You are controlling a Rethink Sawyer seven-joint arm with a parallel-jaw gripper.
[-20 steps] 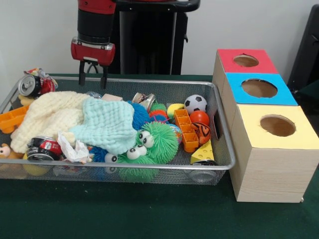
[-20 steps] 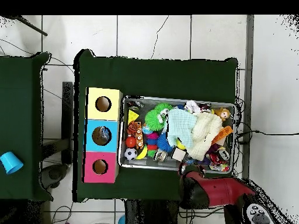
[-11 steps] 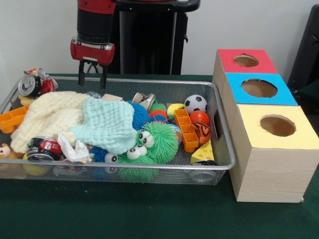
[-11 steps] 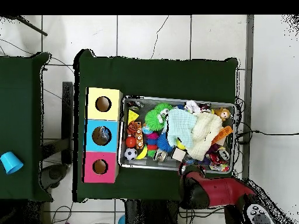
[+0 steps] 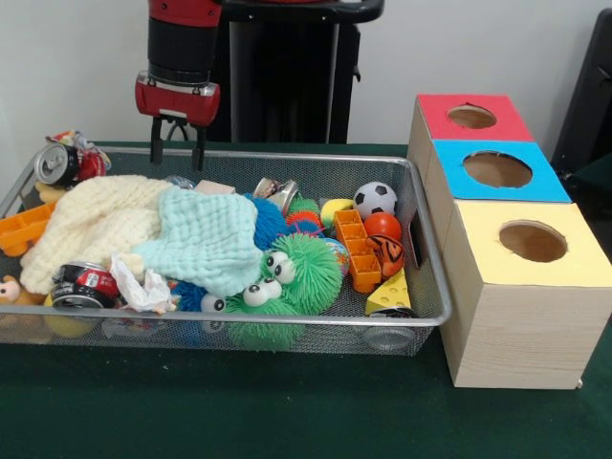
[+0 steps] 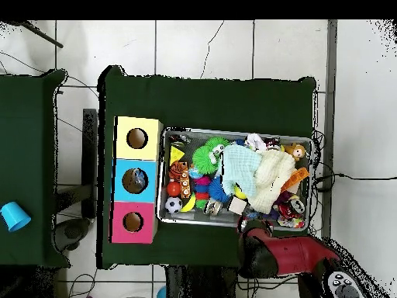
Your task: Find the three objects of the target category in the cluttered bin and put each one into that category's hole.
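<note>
a: how's the table (image 5: 287, 421)?
b: bare green along its near edge. the bin (image 5: 426, 258) is crammed rim to rim and touches the boxes (image 5: 516, 306): red hole (image 5: 471, 117), blue hole (image 5: 497, 169), yellow hole (image 5: 533, 241).
a: gripper (image 5: 178, 148)?
b: fingers spread, empty, above the bin's far rim. balls (image 5: 375, 199) sit at the bin's box end.
a: any writing?
b: cans (image 5: 57, 164), labels unreadable.

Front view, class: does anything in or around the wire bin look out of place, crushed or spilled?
Yes. A dented can and an orange block lie inside the wire bin, near its left end. Crumpled white paper lies among the toys, and two cloths cover other items.
</note>
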